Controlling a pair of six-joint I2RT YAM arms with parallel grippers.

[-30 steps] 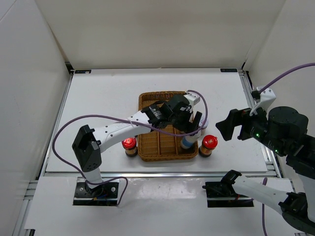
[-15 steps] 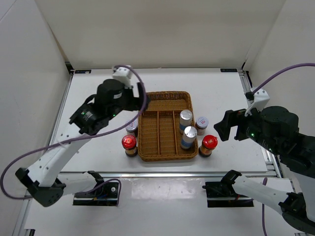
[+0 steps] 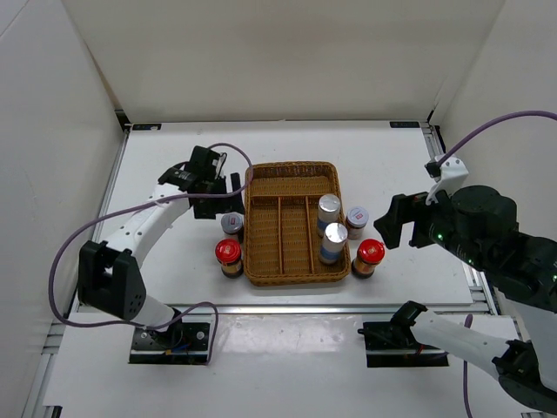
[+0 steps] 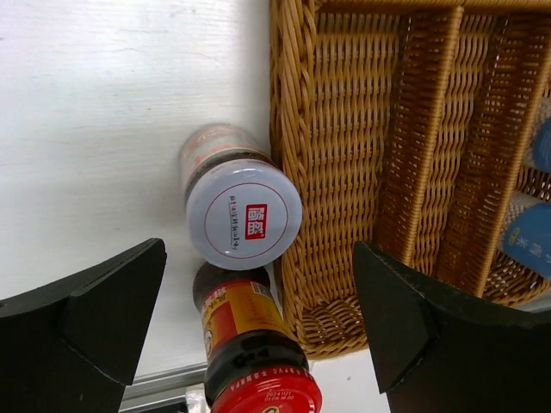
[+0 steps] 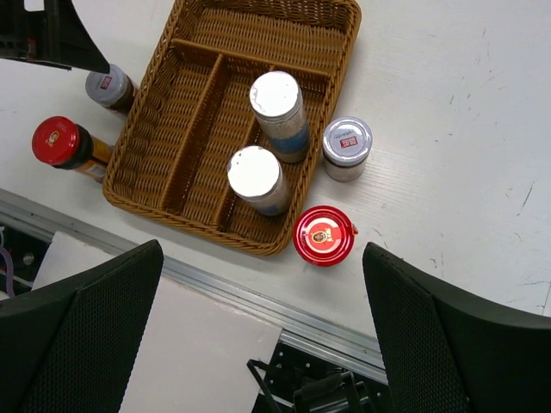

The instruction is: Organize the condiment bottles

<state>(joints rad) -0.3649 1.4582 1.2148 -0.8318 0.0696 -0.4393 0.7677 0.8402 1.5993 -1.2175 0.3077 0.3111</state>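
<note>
Two tall silver-capped condiment bottles (image 3: 328,206) (image 3: 334,235) stand in the right compartment of the wicker tray (image 3: 290,167). A short brown jar (image 3: 357,218) and a red-capped bottle (image 3: 370,252) stand on the table just right of the tray. Another short jar (image 3: 231,225) (image 4: 244,214) and red-capped bottle (image 3: 229,253) (image 4: 254,353) stand against its left side. My left gripper (image 3: 228,187) (image 4: 258,258) hangs open above that left jar, holding nothing. Off to the right, my right gripper (image 3: 405,222) (image 5: 261,258) is high and open, looking down on the tray (image 5: 207,103).
The tray's left and middle compartments (image 3: 280,228) hold nothing. A metal rail (image 3: 287,306) runs along the table's near edge, close to the red-capped bottles. White walls enclose the table on three sides.
My left arm has left the tray's right compartment, where the front tall bottle now stands free. It swung up and left, then came down beside the tray's left side. The right arm barely moved.
</note>
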